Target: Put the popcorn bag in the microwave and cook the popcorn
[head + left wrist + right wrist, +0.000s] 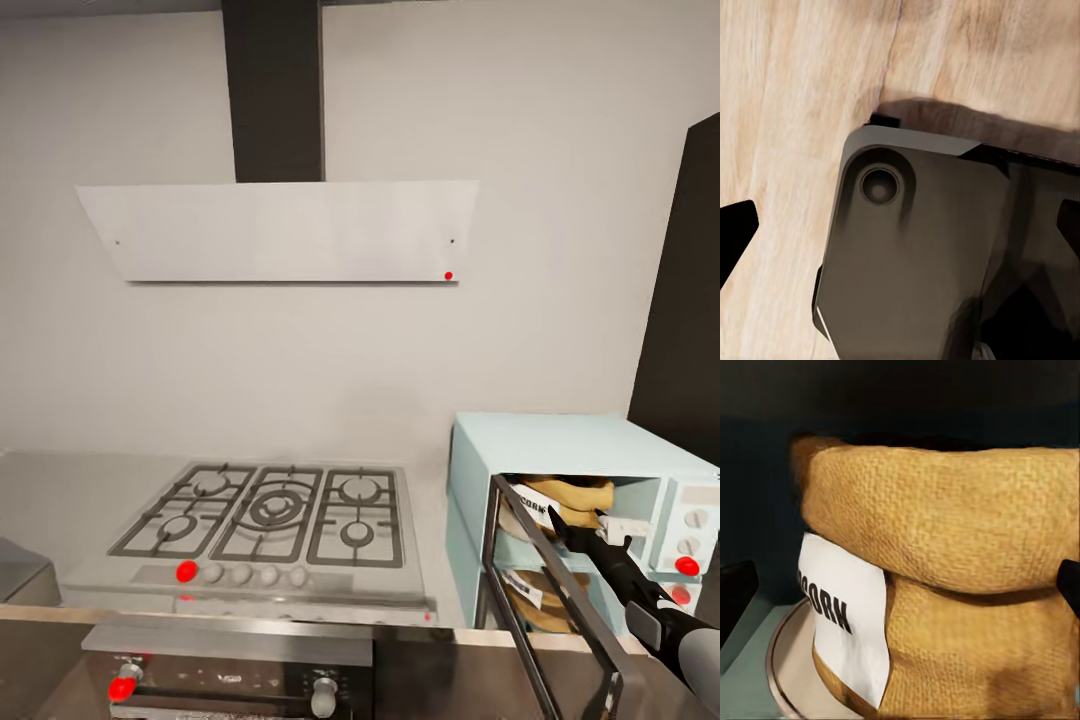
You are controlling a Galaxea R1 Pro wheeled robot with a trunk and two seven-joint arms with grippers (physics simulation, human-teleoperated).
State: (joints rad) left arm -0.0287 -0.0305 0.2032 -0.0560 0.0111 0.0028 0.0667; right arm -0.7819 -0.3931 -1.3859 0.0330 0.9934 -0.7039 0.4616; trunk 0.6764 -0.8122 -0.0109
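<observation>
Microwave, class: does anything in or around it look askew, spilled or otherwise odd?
Nothing is spilled or damaged. The popcorn bag sits inside the microwave on its plate, and the door hangs open toward the robot. The right gripper is at the bag. The bag seems mirrored in the glossy countertop, which is a reflection and no second bag.

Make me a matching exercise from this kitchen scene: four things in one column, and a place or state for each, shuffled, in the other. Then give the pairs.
Things
1. popcorn bag
2. microwave door
3. gas hob
4. right claw

Place or state
A. swung open
B. set into the countertop, left of the microwave
C. on the turntable plate inside the microwave
D. reaching into the microwave's opening, at the bag

Pairs: 1-C, 2-A, 3-B, 4-D
</observation>
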